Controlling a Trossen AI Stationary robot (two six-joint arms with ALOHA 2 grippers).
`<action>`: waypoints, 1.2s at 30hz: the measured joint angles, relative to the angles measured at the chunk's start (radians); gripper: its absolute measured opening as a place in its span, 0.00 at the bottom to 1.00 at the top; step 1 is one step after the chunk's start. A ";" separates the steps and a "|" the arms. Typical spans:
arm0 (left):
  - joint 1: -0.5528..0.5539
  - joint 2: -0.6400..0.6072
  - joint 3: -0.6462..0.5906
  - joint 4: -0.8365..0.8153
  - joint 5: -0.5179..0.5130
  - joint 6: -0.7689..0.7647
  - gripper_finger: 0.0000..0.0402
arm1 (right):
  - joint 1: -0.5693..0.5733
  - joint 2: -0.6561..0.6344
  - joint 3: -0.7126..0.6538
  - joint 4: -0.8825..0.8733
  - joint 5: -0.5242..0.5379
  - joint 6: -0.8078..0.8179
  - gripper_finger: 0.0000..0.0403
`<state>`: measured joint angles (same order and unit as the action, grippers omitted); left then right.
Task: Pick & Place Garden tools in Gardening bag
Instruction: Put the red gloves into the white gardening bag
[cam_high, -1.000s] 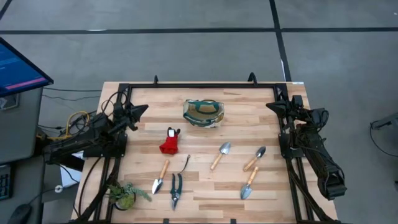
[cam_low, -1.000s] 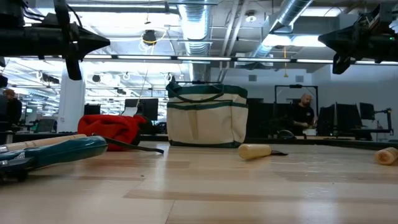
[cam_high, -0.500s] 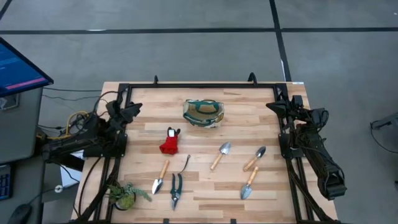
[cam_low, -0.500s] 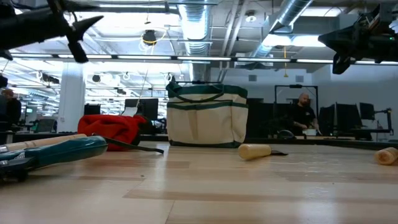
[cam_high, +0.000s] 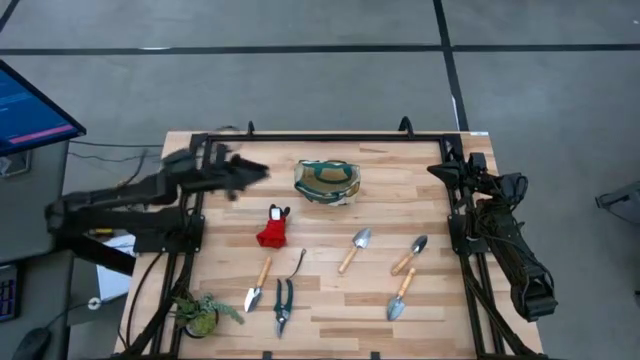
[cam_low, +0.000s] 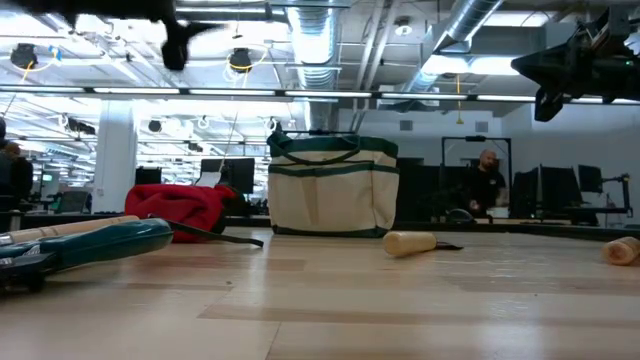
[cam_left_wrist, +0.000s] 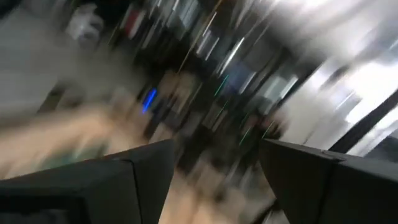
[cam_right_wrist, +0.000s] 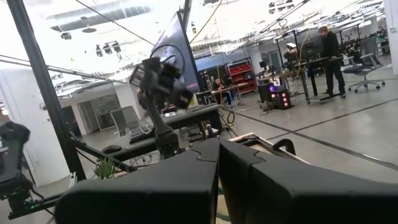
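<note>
The cream gardening bag (cam_high: 327, 182) with green trim stands upright at the far middle of the table (cam_high: 400, 200); the low view shows its bottom on the wood (cam_low: 333, 187). A red piece (cam_high: 273, 230) lies near it. Three trowels (cam_high: 258, 285) (cam_high: 354, 248) (cam_high: 409, 255), black shears (cam_high: 283, 305) and a thin hooked tool (cam_high: 298, 263) lie flat nearer the front. My left gripper (cam_high: 250, 172) hangs open in the air left of the bag, its fingers apart in the blurred left wrist view (cam_left_wrist: 214, 180). My right gripper (cam_high: 440, 170) is shut at the far right.
A leafy plant clump (cam_high: 200, 312) sits at the near left corner. Another trowel (cam_high: 400, 295) lies at the near right. A black frame (cam_high: 330, 137) runs along the table's far edge and sides. Bare wood lies between the bag and the tools.
My left arm has stretched out from the table's left edge and risen, carrying its gripper toward the right, closer to the bag. Its fingers have parted. The tools and the bag lie as before.
</note>
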<state>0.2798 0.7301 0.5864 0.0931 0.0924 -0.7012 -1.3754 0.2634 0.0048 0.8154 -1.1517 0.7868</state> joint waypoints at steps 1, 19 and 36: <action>0.000 0.054 0.046 -0.116 0.017 0.013 0.56 | 0.000 0.000 0.000 0.000 0.000 0.000 0.00; -0.192 0.518 0.221 -0.688 -0.117 -0.229 0.57 | 0.000 0.000 0.000 0.000 0.000 0.000 0.00; -0.217 0.732 0.221 -0.651 -0.120 -0.329 0.57 | 0.000 0.000 0.000 -0.001 0.000 0.000 0.00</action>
<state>0.0624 1.4626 0.8074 -0.5575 -0.0277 -1.0301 -1.3752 0.2634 0.0051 0.8146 -1.1518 0.7868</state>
